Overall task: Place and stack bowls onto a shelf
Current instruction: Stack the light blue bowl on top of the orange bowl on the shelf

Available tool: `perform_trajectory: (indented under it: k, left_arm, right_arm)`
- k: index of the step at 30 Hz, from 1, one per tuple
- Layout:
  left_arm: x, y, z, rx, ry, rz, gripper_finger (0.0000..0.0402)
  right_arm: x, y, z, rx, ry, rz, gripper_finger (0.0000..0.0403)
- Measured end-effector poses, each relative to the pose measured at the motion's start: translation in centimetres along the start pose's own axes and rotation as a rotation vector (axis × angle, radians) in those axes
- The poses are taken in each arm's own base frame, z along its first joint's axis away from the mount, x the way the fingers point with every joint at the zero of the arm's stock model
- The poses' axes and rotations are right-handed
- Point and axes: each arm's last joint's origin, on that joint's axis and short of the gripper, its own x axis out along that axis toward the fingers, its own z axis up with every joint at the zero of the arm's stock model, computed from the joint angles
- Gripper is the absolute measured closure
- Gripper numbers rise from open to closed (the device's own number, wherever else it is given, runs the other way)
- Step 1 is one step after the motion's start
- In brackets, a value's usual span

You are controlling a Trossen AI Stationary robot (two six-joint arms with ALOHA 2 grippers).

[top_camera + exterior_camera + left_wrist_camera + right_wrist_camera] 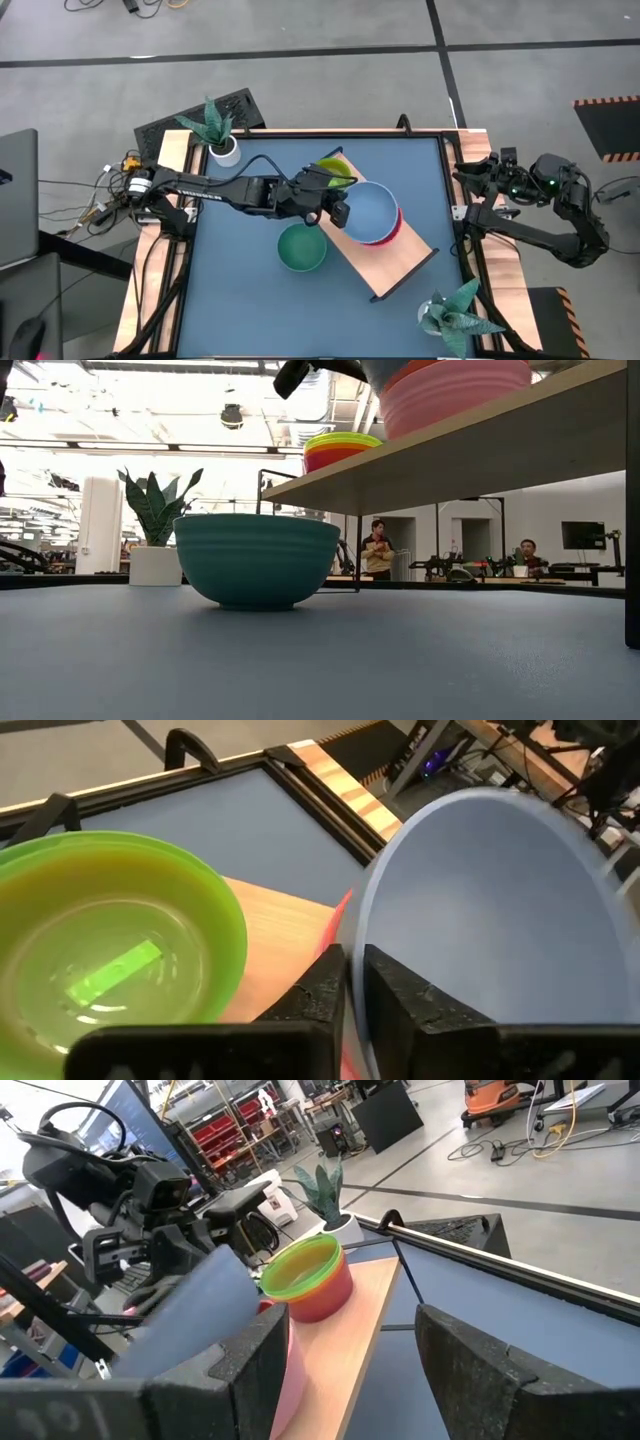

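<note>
The blue desk (240, 300) carries the shelf (395, 262), which lies diagonally across its middle, running from about 11 o'clock to 5 o'clock in the high view. The left arm reaches in from 9 o'clock, and the left gripper (340, 212) is pinching the rim of the blue bowl (372, 210): the left wrist view shows one finger inside the rim and one outside. That blue bowl sits tilted on a stack of pink and red bowls (455, 395) at the middle of the shelf. At the shelf's 11 o'clock end stands a second stack (335, 170), yellow-green on top with orange and red below. A teal bowl (301, 248) rests upright on the desk just beside the shelf, at its 8 o'clock side. The right arm waits off the desk at 3 o'clock, the right gripper (350, 1355) spread apart. A potted plant (220, 135) stands at the 11 o'clock corner, and what seems to be another plant (455, 315) at 5 o'clock.
</note>
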Motion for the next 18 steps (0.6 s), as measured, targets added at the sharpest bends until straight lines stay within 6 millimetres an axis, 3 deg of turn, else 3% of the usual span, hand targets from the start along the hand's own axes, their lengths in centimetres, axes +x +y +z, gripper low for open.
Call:
perform_trajectory:
  k: [18]
  left_arm:
    - [-0.1, -0.9, 1.1, 0.051, -0.121, -0.064, 0.0243]
  right_arm:
    - [0.0, 0.0, 0.0, 0.000, 0.000, 0.000, 0.0158]
